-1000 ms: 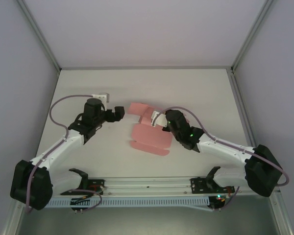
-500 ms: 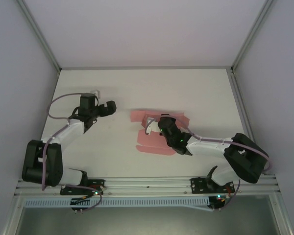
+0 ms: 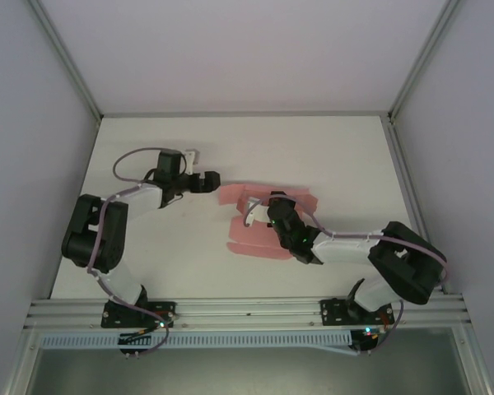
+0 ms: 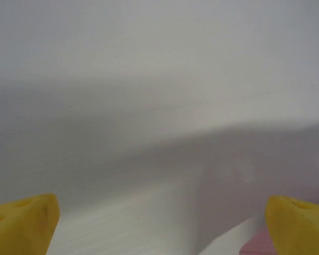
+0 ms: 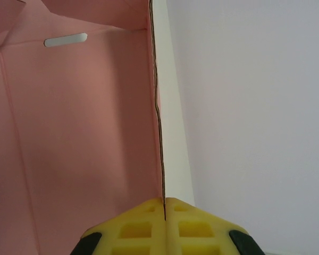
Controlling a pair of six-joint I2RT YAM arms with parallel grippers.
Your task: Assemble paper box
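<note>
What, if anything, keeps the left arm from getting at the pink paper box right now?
Nothing, it seems, so probably yes. The left tool stands open close to the paper box's far-left flap, with nothing visible between them. The right tool is shut on another edge, away from that side.

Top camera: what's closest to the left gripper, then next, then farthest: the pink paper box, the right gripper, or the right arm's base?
1. paper box, just right of the left gripper
2. right gripper, pinching the box's edge
3. right arm's base, near right corner
</note>
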